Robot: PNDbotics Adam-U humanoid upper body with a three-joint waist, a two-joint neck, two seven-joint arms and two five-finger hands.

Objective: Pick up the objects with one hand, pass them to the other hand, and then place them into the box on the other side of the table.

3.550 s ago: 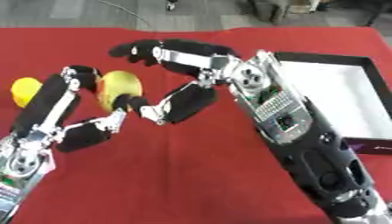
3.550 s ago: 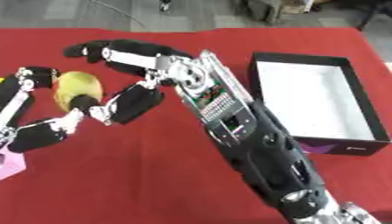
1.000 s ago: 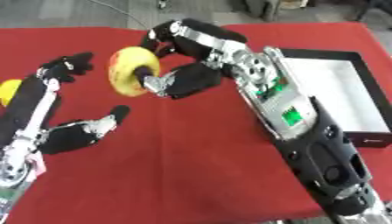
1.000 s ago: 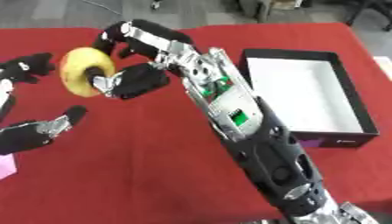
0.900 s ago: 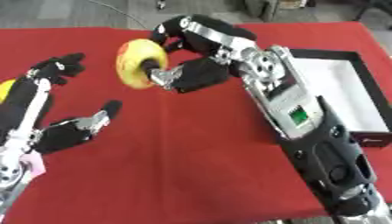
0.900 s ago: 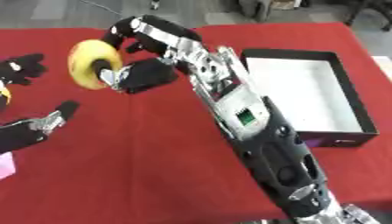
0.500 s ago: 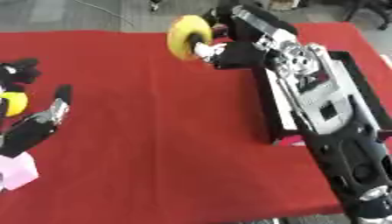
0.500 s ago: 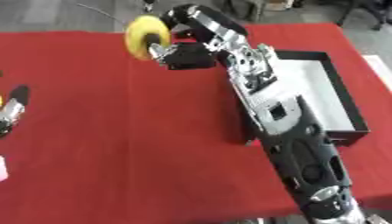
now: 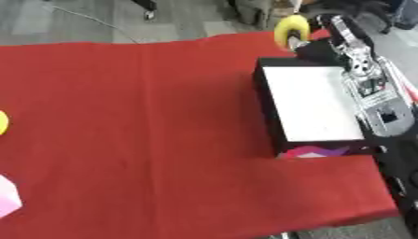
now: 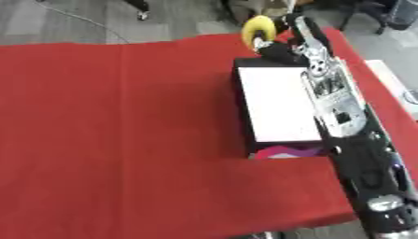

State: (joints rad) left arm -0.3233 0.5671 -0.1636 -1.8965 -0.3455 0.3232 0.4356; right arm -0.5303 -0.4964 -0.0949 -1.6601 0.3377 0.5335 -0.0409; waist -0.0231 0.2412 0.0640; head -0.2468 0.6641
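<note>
Right hand [image 10: 282,46] curled round yellow fruit [image 10: 258,25] – above far end of box [image 10: 274,105], red table [image 10: 122,130]

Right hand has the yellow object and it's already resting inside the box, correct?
Not inside yet. The right hand holds the yellow object in the air past the far end of the box, as the right eye view shows.

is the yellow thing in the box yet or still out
Out. The yellow object is in the right robot hand, beyond the far end of the box, whose white inside shows nothing in it.
</note>
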